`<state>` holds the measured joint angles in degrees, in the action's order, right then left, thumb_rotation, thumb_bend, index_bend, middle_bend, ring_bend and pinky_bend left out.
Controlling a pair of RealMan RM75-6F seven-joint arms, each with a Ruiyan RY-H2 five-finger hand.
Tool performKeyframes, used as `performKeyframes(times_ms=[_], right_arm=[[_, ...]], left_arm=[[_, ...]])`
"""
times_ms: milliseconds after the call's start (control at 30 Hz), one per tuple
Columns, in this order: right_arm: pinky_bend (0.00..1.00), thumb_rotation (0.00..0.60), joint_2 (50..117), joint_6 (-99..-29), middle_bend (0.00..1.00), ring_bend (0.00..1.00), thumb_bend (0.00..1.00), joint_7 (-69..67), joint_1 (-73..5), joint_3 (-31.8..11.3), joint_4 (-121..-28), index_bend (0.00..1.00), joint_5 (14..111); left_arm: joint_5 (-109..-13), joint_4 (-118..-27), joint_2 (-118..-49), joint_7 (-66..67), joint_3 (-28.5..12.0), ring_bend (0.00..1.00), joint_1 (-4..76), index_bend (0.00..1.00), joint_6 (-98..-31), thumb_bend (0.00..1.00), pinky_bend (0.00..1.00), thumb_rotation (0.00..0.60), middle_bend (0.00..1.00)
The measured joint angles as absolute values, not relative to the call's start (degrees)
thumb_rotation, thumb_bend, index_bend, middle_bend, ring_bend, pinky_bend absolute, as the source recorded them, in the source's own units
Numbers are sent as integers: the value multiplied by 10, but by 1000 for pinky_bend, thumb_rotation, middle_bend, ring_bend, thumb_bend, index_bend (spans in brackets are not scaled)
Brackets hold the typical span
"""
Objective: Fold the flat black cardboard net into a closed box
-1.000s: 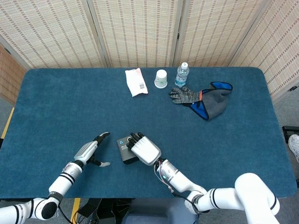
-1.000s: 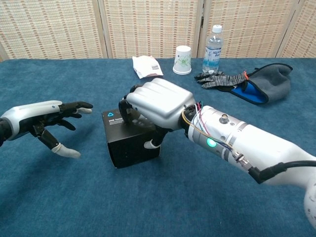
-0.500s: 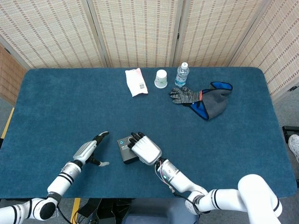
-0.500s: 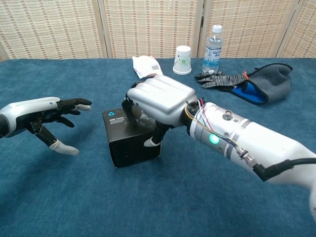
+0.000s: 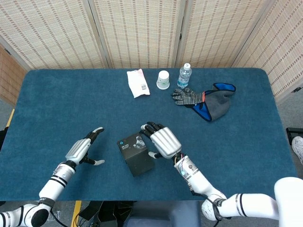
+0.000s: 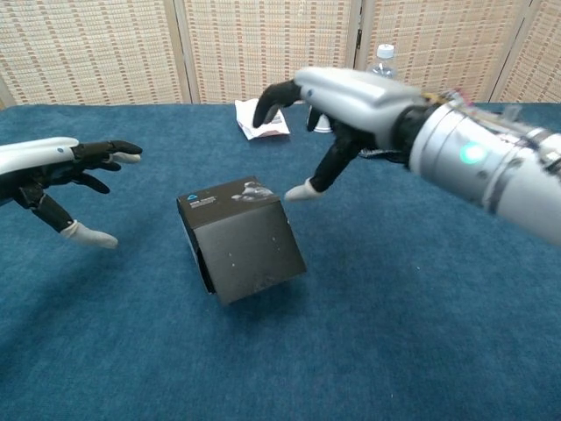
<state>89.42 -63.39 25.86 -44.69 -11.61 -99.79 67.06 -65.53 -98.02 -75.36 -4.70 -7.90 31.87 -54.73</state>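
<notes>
The black cardboard box [image 5: 136, 153] [image 6: 241, 241] stands folded up on the blue table near the front edge, with a small blue logo on its lid. It looks tilted in the chest view. My right hand [image 5: 163, 139] [image 6: 342, 105] hovers just right of and above the box, fingers spread, holding nothing; its thumb tip is close to the lid's right edge. My left hand [image 5: 80, 150] [image 6: 53, 171] is apart from the box on its left, fingers spread and empty.
Along the far edge lie a white packet [image 5: 138, 82], a paper cup [image 5: 163, 80], a water bottle [image 5: 184, 75], a dark glove [image 5: 188, 97] and a grey and blue mitt [image 5: 215, 104]. Woven screens stand behind the table [image 5: 57, 104].
My right hand has lifted off the box top, opened and moved up to the right. The box now sits tilted. My left hand has risen a little.
</notes>
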Motion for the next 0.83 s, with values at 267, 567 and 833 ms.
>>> performKeyframes(times_ms=[267,567,833], right_arm=[[360,600,744,-700,287,180,180,232,-346,-80,-1077,245,675],[360,600,641,-800,292,180,190,200,-231,-4,-1068,247,756],[360,600,619,-888,294,180,190,145,-137,31,-1005,247,811]], left_arm=[[-658,-1011,-729,51,-73,0,281,0,-660,136,154,600,0],[-698,-1031,-709,147,-41,0,210,0,-789,135,154,600,0],[-744,-1040,-704,184,-8,0,145,0,-870,136,154,600,0]])
